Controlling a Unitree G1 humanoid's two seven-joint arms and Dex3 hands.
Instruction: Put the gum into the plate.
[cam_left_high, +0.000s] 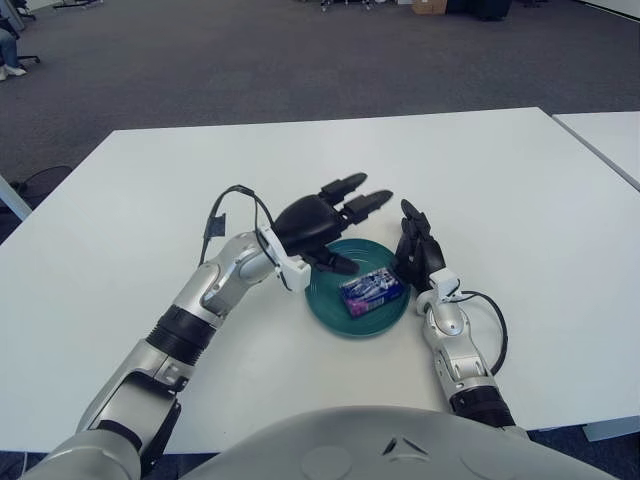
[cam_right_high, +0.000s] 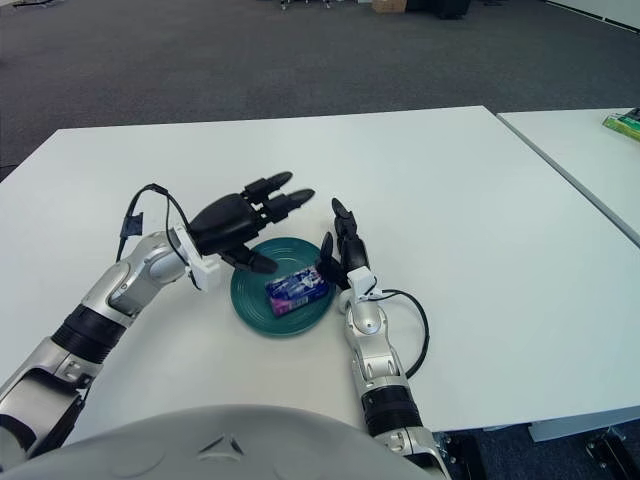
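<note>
Gum (cam_left_high: 372, 291): blue-purple pack lying flat inside the plate, a bit toward 3 o'clock of centre; nothing holds it. Looks like the placement is done.
Plate (cam_left_high: 330, 310): teal, round, on the white table (cam_left_high: 500, 200), close to the robot's edge.
Left hand (cam_left_high: 330, 215): hovers over the plate's 10–11 o'clock rim, fingers spread and extended toward 2 o'clock, empty. Reads as a release pose, clear of the gum.
Right hand (cam_left_high: 418, 255): at the plate's 3 o'clock rim, fingers pointing up and loosely open, holding nothing; likely idle or steadying, contact with rim unclear.
Surroundings: second table (cam_right_high: 590, 150) at 2 o'clock with a green item (cam_right_high: 622, 121) on it; grey carpet beyond.
Obstructions: none near the plate; only the two hands crowd it.
</note>
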